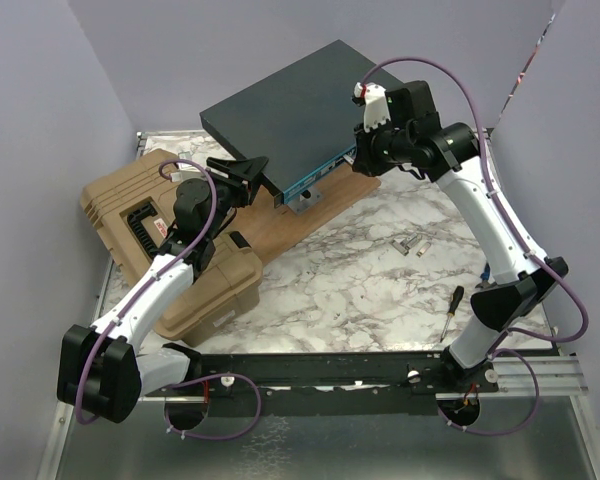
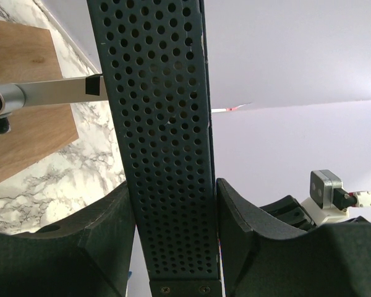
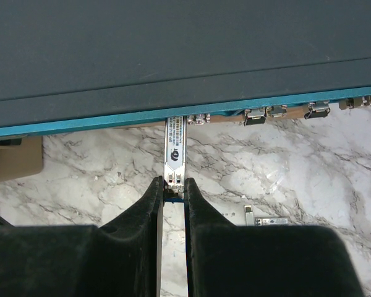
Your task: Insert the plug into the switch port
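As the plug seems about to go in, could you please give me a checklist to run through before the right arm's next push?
1. Right gripper holds the plug: ok, shut on its rear end.
2. Plug tip is at a port of the switch: ok, it meets the teal front edge. How deep it sits: cannot tell.
3. Plug is square to the front face: ok, as seen in the right wrist view.
4. Left gripper braces the switch: ok, closed on its perforated side wall.
5. Loose module is out of the path: ok, it lies off to the side on the table.
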